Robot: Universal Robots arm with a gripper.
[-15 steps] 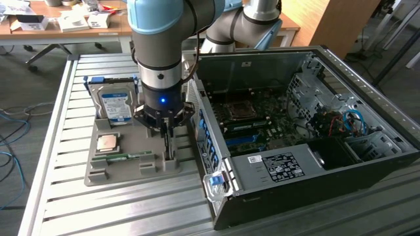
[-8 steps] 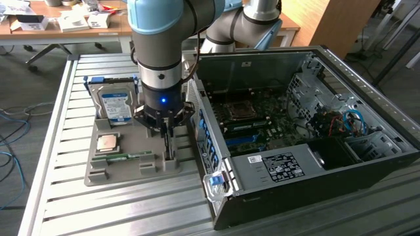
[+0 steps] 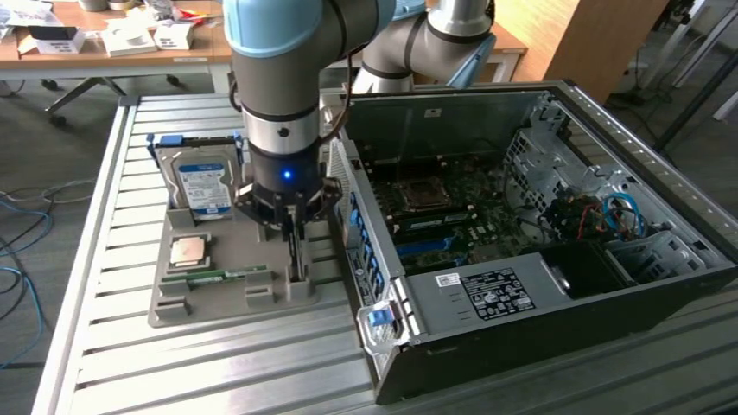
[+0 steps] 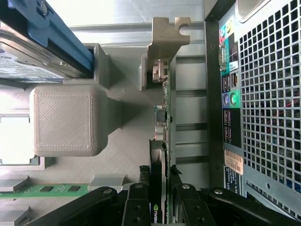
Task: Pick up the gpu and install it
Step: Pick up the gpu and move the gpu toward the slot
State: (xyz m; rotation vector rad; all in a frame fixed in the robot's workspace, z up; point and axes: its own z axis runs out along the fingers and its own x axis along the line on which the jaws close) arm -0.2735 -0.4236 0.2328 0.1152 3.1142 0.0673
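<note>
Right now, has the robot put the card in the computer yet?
Not yet. Done: the gripper is down at the grey tray, shut on the gpu. In hand: the gpu stands on edge in its tray slot and does not look lifted. Left: lifting it out and fitting it into the open computer case beside the tray.

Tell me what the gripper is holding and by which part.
The gripper is clamped on the gpu, across its flat faces at the end away from the metal bracket; the card stands on edge in the grey tray.
</note>
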